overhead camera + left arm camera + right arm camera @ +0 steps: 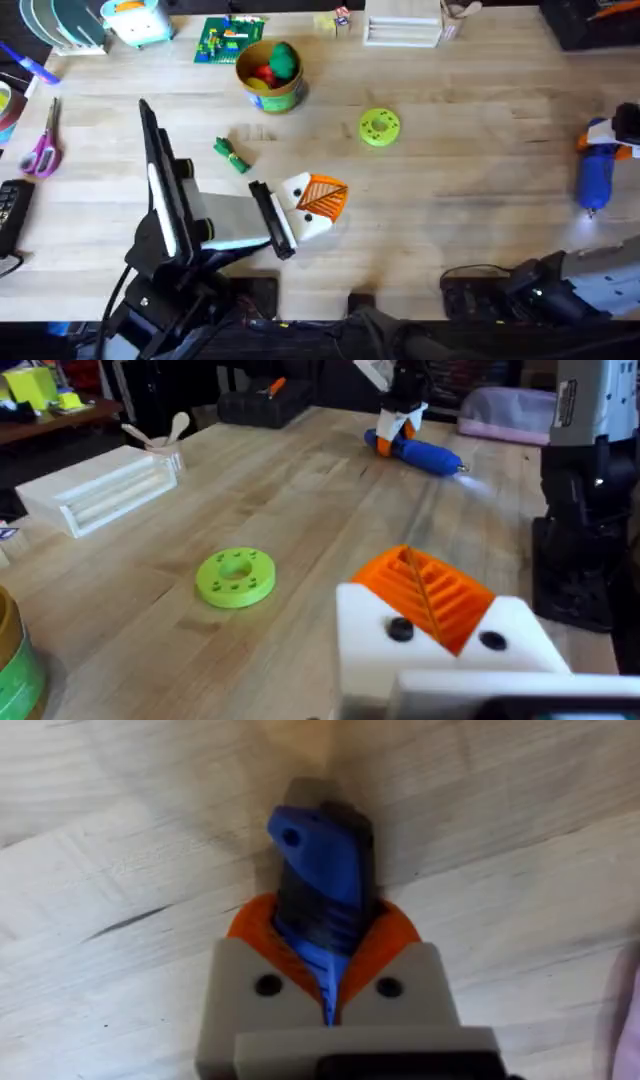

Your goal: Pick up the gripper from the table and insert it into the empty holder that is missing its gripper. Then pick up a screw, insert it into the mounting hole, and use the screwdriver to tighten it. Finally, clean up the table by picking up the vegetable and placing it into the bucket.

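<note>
The left gripper (pixel 322 203) lay low over the middle of the table (pixel 470 150), near the front edge. Its white fingers with orange ribbed pads (pixel 440 595) met at the tip, so they looked closed, and I could not see anything held between them. I could not pick out the small orange finger piece or the white holder as separate things from the left gripper's own white and orange parts.

The right gripper (pixel 328 982) was at the right edge of the table and was closed on the screwdriver (pixel 595 170). In the right wrist view the blue body stood between the two orange pads (pixel 395 935), close above the wood.

The vegetable (pixel 231 155) lay on the table left of the centre, just beyond the left arm. The bucket (pixel 268 92) stood farther back with a red toy (pixel 264 75) and a round green toy (pixel 284 60) inside it. A lime-green disc (pixel 379 127) lay flat to the right of the bucket, apart from it. Pink-handled scissors (pixel 44 150) lay at the far left.
</note>
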